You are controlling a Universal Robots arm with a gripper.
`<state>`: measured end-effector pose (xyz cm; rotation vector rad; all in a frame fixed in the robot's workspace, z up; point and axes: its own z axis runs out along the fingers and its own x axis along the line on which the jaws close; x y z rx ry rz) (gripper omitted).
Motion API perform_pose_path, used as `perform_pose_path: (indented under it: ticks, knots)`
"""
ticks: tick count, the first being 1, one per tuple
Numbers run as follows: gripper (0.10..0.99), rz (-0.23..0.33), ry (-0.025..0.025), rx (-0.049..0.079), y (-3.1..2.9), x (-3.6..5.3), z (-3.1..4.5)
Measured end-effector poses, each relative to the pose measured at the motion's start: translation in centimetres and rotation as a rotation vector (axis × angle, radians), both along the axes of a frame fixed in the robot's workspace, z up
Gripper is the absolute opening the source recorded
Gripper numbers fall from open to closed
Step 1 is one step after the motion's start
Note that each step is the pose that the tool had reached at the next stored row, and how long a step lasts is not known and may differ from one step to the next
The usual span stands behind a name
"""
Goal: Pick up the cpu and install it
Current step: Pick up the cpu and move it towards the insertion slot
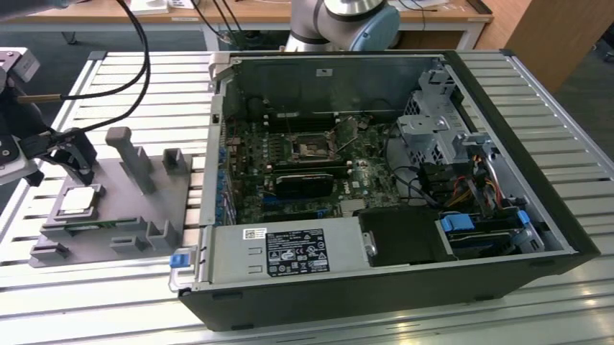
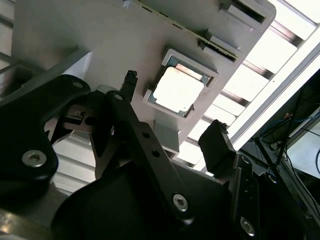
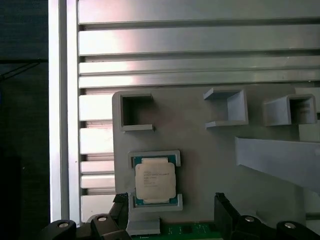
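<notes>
Silvery-grey metal tops the small flat square cpu [image 3: 155, 180], which lies in a raised-rim pocket of the grey plastic tray [image 1: 120, 205]. The tray sits on the slatted aluminium counter [image 1: 96, 287] at the exterior view's left, right beside the open black computer case [image 1: 384, 295] with its dark motherboard socket [image 1: 312, 149]. The black claw [image 3: 170, 202] hangs above the tray, jaws spread wide and empty, one finger to each side of the pocket in both wrist views. The likely trouble is the rim. It hugs the chip closely, so an off-centre descent could land a fingertip [image 2: 216, 142] on plastic, or pinch one thin edge and tip the chip.
</notes>
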<state>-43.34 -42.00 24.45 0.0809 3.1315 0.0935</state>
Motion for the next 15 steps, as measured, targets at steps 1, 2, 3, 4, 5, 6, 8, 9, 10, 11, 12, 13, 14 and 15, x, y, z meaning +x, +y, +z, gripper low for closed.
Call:
perform_pose_path:
  ticks: [1, 2, 3, 4, 5, 6, 8, 9, 10, 11, 12, 13, 14, 15]
  knots:
    - [0.776, 0.003, 0.0005, 0.0, -0.02, 0.0, -0.09]
    - [0.776, 0.004, 0.0011, 0.0, -0.03, 0.0, -0.18]
    - [0.776, 0.004, 0.0018, 0.0, -0.04, 0.0, -0.26]
    - [0.776, 0.005, 0.0022, 0.0, -0.04, 0.0, -0.33]
    - [0.776, 0.005, 0.0025, 0.0, -0.04, 0.0, -0.39]
    - [0.776, 0.005, 0.0028, 0.0, -0.04, 0.0, -0.44]
    - [0.776, 0.006, 0.0032, 0.0, -0.04, 0.0, -0.52]
    - [0.776, 0.006, 0.0031, 0.0, -0.04, 0.0, -0.57]
    - [0.776, 0.006, 0.0032, 0.0, -0.04, 0.0, -0.6]
    - [0.776, 0.006, 0.0032, 0.0, -0.04, 0.0, -0.64]
    - [0.776, 0.006, 0.0032, 0.0, -0.04, 0.0, -0.69]
    - [0.776, 0.007, 0.0033, 0.0, -0.04, 0.0, -0.72]
    - [0.776, 0.007, 0.0032, 0.0, -0.04, 0.0, -0.76]
    - [0.776, 0.007, 0.0032, 0.0, -0.04, 0.0, -0.81]
